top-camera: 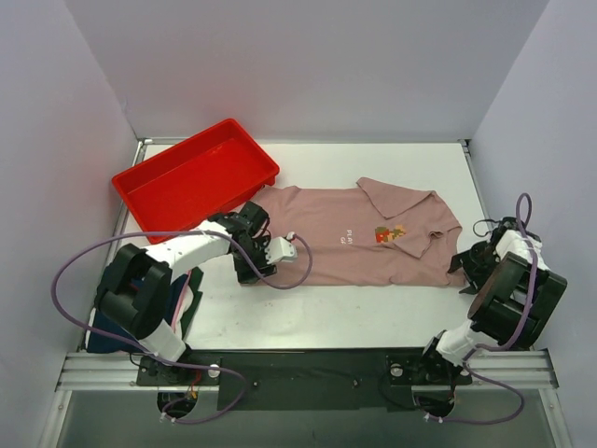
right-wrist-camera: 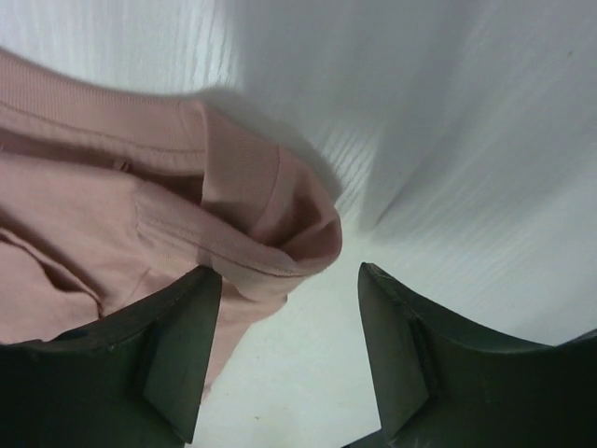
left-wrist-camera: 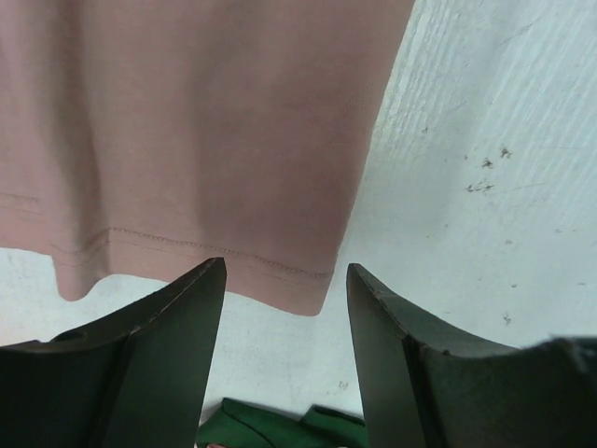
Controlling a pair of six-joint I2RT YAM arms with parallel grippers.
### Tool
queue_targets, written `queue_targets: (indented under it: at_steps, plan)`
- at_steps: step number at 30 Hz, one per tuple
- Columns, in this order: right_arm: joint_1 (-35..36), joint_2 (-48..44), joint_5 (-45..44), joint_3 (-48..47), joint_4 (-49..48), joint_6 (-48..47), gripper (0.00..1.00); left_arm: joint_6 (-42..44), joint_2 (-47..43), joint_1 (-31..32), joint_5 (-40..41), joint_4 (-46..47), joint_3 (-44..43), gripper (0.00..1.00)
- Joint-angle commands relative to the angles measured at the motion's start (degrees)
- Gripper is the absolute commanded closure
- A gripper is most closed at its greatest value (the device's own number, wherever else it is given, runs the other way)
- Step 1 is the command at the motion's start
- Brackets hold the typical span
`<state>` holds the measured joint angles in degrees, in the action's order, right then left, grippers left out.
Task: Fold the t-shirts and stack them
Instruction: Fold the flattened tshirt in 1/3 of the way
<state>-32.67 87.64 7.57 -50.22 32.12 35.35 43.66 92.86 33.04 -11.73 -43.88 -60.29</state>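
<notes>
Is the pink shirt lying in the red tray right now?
No, the pink shirt lies flat on the white table, beside the red tray and outside it.

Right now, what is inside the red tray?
Inside the red tray only its bare floor shows, nothing lying on it. The near wall hides a thin strip of floor beside it.

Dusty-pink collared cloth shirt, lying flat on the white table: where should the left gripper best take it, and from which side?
Probably the hem corner of the dusty-pink collared shirt, approached from the bare white table beside it. That corner lies flat with two free edges, just ahead of the open left gripper.
</notes>
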Motion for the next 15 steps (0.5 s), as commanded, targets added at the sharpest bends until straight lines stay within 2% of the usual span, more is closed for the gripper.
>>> queue_targets:
  at_steps: [1,3,4,5,7,8,9,15]
  plan:
    - [-3.0,1.7,-1.2,1.8,-2.9,3.0,0.47,2.4,-0.7,0.4,3.3,8.4,4.3,0.36]
    - [-4.3,2.9,-0.6,2.3,-4.0,3.5,0.58,1.9,-0.7,0.4,5.6,12.0,6.4,0.37]
    - [-4.7,3.5,-0.5,2.2,-4.2,3.3,0.69,1.6,-0.8,0.4,6.7,14.3,7.3,0.4]
    - [-5.2,3.7,-0.5,2.0,-4.3,3.1,0.75,1.3,-0.8,0.5,7.0,15.2,8.6,0.42]
    - [-5.8,3.4,-0.8,1.6,-4.2,2.1,0.89,0.6,-1.0,0.5,7.9,17.3,9.7,0.67]
    - [-6.1,2.8,-0.9,1.4,-4.1,1.7,0.98,0.5,-1.1,0.5,7.9,17.1,9.6,0.92]
    - [-6.5,2.3,-1.4,1.3,-3.6,0.8,1.0,-0.3,-1.1,0.5,7.9,16.6,9.4,1.0]
    - [-10.2,-2.0,-1.6,2.5,0.2,-1.4,1.0,-2.5,-1.7,0.5,6.3,2.3,4.5,1.0]
